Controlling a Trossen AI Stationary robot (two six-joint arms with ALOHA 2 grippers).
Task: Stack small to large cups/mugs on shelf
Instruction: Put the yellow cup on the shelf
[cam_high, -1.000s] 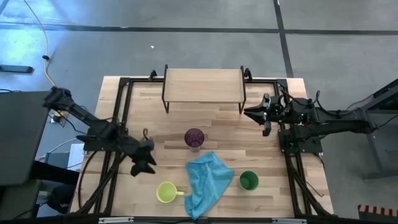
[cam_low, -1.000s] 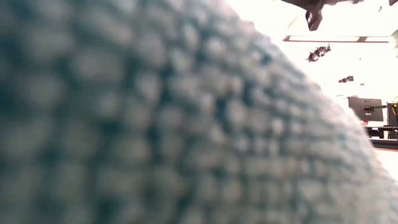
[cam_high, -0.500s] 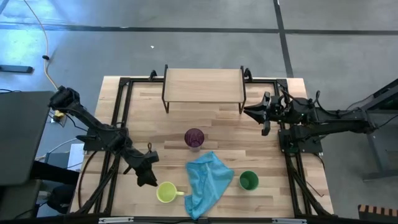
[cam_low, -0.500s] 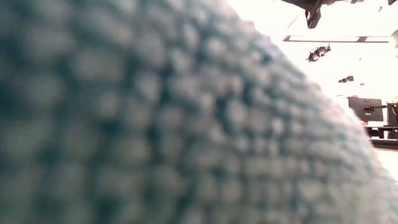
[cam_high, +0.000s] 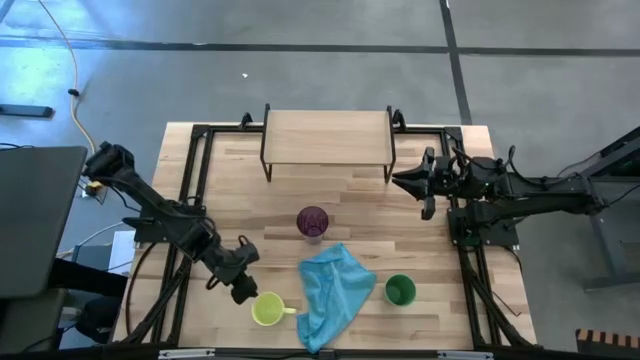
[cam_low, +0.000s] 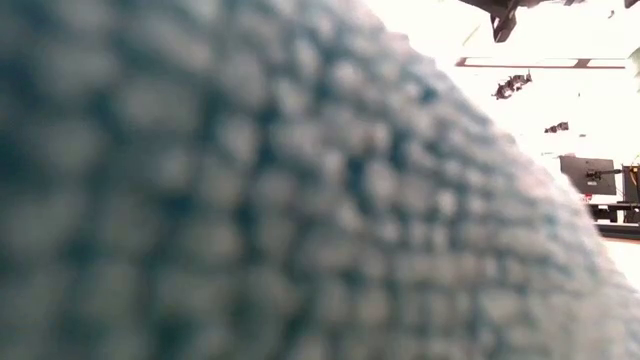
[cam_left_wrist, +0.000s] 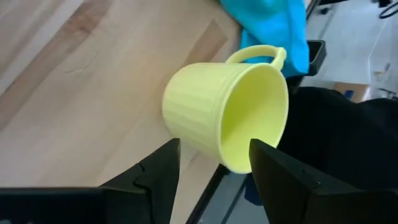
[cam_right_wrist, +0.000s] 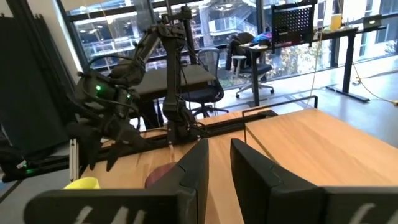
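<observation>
The yellow-green mug (cam_high: 267, 309) stands on its base near the table's front edge, its handle toward the light blue cloth (cam_high: 335, 290). My left gripper (cam_high: 243, 285) is open just to the mug's left. In the left wrist view its fingers (cam_left_wrist: 160, 174) stand on either side of the mug (cam_left_wrist: 224, 115) without touching it. The purple cup (cam_high: 312, 221) stands mid-table. The green cup (cam_high: 400, 291) stands right of the cloth. The shelf (cam_high: 327, 137) stands at the far edge. My right gripper (cam_high: 415, 184) waits right of the shelf, its fingers a narrow gap apart (cam_right_wrist: 219, 168).
The cloth lies between the mug and the green cup, and it fills nearly the whole low view (cam_low: 250, 200). Black frame rails (cam_high: 190, 200) run along the table's left and right sides. The shelf top is bare wood.
My left gripper has gone toward the table's near edge and a little to the right, closing in on the yellow-green mug. The mug, both cups and the cloth have stayed in place.
</observation>
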